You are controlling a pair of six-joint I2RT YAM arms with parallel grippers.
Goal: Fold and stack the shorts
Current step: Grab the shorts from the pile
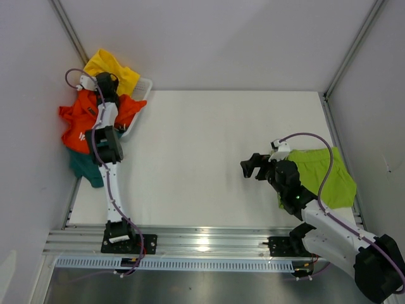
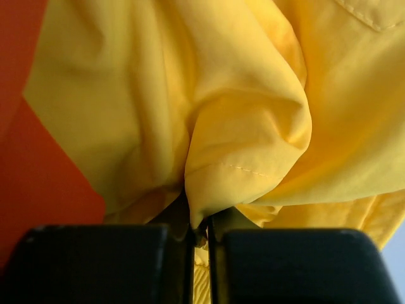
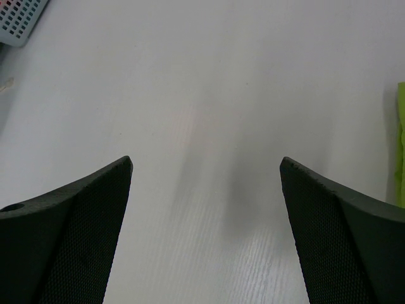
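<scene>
The yellow shorts point(image 1: 114, 68) lie bunched on top of the white mesh basket point(image 1: 145, 88) at the far left. My left gripper point(image 1: 106, 82) is shut on a fold of the yellow shorts point(image 2: 247, 171). Orange shorts point(image 1: 79, 120) with a small white logo hang over the basket's near side, and teal shorts point(image 1: 85, 166) lie below them. Folded lime green shorts point(image 1: 326, 177) lie flat at the right. My right gripper point(image 1: 253, 168) hovers open and empty over bare table point(image 3: 209, 126), just left of the green shorts point(image 3: 400, 145).
Metal frame posts point(image 1: 354, 47) stand at the table's far corners. A corner of the basket point(image 3: 19, 19) shows in the right wrist view at the top left.
</scene>
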